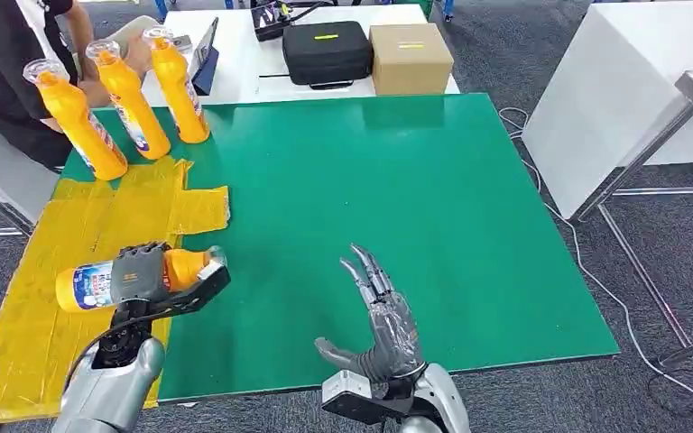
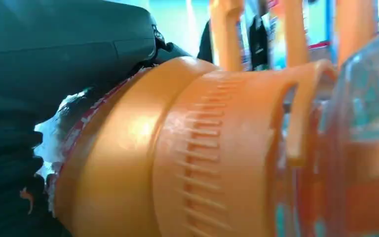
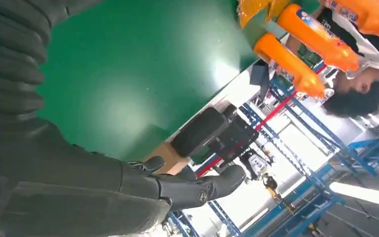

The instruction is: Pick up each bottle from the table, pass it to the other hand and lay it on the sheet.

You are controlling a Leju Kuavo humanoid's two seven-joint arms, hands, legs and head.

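My left hand (image 1: 143, 275) grips an orange bottle (image 1: 90, 284) that lies on its side over the yellow sheet (image 1: 45, 271), cap toward the green table. In the left wrist view the bottle's orange neck and ribbed cap (image 2: 177, 158) sit very close, with the hand's dark cover (image 2: 54, 54) beside them. My right hand (image 1: 381, 311) is open above the green table's near edge, fingers apart and holding nothing; its dark fingers (image 3: 192, 187) show in the right wrist view. Three more orange bottles (image 1: 72, 117) (image 1: 131, 99) (image 1: 179, 86) stand upright at the far left corner.
The green table (image 1: 397, 198) is bare across its middle and right. A person in dark clothes (image 1: 9, 54) stands at the far left behind the upright bottles. On a white table beyond lie a black case (image 1: 327, 52), a cardboard box (image 1: 411, 59) and a tablet (image 1: 206, 56).
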